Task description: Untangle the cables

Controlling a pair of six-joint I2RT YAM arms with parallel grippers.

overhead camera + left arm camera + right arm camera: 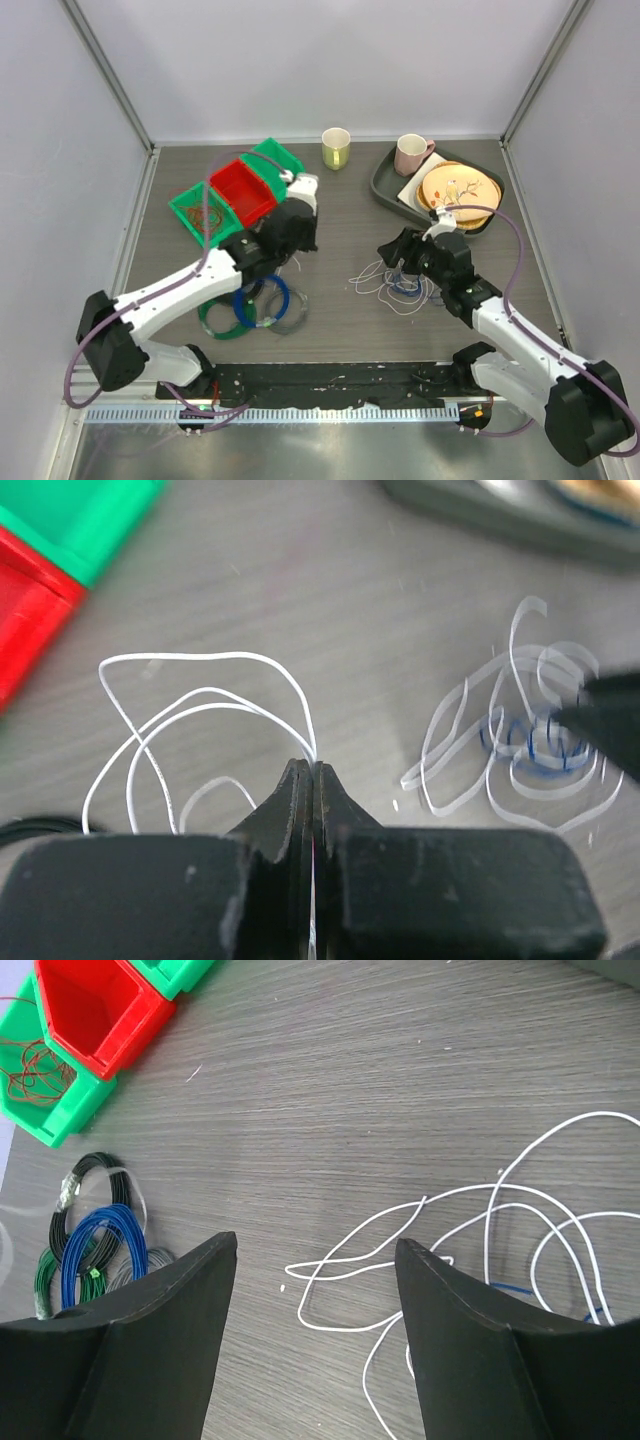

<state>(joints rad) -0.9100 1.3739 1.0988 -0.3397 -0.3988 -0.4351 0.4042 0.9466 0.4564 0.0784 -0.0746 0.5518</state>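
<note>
1. Left gripper point(312, 772): fingers pressed fully together, pinching a thin white cable point(215, 655); the cable loops out over the grey counter point(330, 580).
2. Right gripper point(315, 1245): fingers spread wide, holding nothing; it hangs above the tangle point(393, 283) (white strands, one blue) near the counter's middle.
3. Coils point(262, 305) of blue, green, black and grey cable lie beside the left arm; red and green bins point(243, 190) sit behind them.
</note>
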